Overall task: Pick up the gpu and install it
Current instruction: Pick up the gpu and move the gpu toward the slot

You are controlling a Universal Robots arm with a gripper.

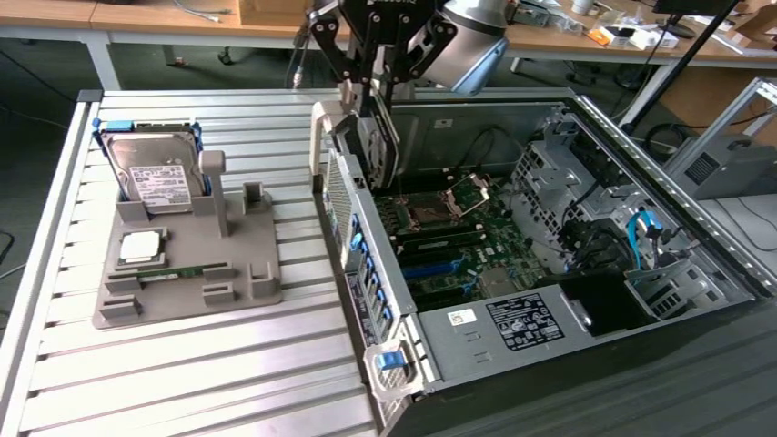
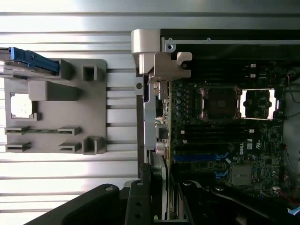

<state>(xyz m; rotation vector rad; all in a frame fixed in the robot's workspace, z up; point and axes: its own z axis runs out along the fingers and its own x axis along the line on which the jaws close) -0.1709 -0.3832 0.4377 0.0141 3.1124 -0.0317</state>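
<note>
The fixture [image 1: 249, 282] lies on the surface [image 1: 195, 373] at the exterior view's left. The computer case [image 1: 716, 246] lies on its side, open face up, just beside the fixture at the exterior view's right.

On the fixture:
- the hard drive [image 1: 158, 177] stands upright at the far end;
- the processor chip [image 1: 140, 246] lies flat in front of it;
- the memory stick [image 1: 176, 271] lies nearer still.

Inside the case, the motherboard [image 1: 449, 246] lies on the bottom. The power supply [image 1: 522, 323] sits at the near end, and the drive cage [image 1: 559, 191] is along the exterior view's right side.

The gpu [image 1: 378, 137] hangs on edge, clamped between the jaws, above the far end of the case wall nearest the fixture.
</note>
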